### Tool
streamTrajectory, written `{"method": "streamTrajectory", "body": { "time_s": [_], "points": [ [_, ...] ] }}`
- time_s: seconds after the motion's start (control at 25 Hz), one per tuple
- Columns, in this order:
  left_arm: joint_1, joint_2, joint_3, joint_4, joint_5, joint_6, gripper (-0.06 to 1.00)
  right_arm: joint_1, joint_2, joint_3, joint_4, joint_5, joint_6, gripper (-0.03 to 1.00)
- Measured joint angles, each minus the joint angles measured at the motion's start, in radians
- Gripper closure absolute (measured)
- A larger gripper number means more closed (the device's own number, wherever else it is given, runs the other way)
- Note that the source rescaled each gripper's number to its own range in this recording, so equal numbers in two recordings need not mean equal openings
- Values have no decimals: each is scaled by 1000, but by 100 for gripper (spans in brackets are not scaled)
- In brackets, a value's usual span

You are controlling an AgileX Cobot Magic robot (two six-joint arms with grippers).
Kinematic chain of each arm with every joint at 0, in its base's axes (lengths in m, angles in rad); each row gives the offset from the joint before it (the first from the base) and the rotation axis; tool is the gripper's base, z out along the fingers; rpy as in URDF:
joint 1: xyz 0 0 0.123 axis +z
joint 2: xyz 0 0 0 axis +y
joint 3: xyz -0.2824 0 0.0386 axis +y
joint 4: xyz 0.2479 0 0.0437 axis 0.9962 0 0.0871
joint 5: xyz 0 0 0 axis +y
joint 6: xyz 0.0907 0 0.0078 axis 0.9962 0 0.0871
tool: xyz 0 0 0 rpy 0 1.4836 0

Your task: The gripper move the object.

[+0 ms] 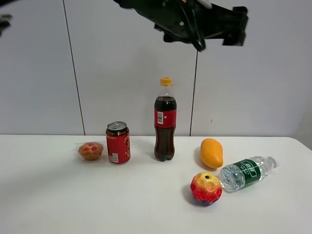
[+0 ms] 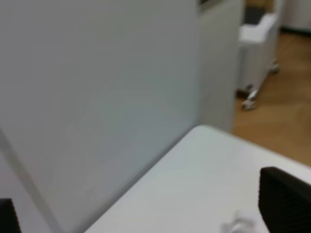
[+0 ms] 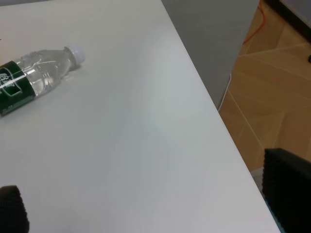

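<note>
Water bottle (image 1: 247, 173) lies on its side on the tabletop (image 1: 58, 204), touching the spiky ball (image 1: 206, 188). Right gripper (image 3: 146, 213) fingers apart, empty; left gripper (image 2: 141, 213) fingers apart too.

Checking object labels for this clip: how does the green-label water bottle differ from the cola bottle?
The water bottle lies on its side near the table's right end; the cola bottle stands upright farther back. The water bottle holds clear liquid and has a green label and pale cap; the cola bottle is dark, with a red label and yellow cap. Both are capped plastic bottles, untouched.
</note>
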Motion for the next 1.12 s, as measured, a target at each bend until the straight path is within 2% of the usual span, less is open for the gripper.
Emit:
{"method": "streamTrajectory", "body": {
  "time_s": [0.28, 0.4, 0.52, 0.88, 1.0, 1.12],
  "points": [
    [111, -171, 0, 25, 354, 3, -4, 0, 0, 0, 0, 0, 0, -3],
    [199, -228, 0, 26, 491, 3, -4, 0, 0, 0, 0, 0, 0, -3],
    [296, -277, 0, 36, 570, 3, -4, 0, 0, 0, 0, 0, 0, -3],
    [633, -388, 12, 39, 575, 20, -5, 0, 0, 0, 0, 0, 0, -3],
    [740, -447, 98, 40, 526, 30, -5, 0, 0, 0, 0, 0, 0, -3],
    [838, -525, 246, 16, 425, 31, -5, 0, 0, 0, 0, 0, 0, -3]
  ]
}}
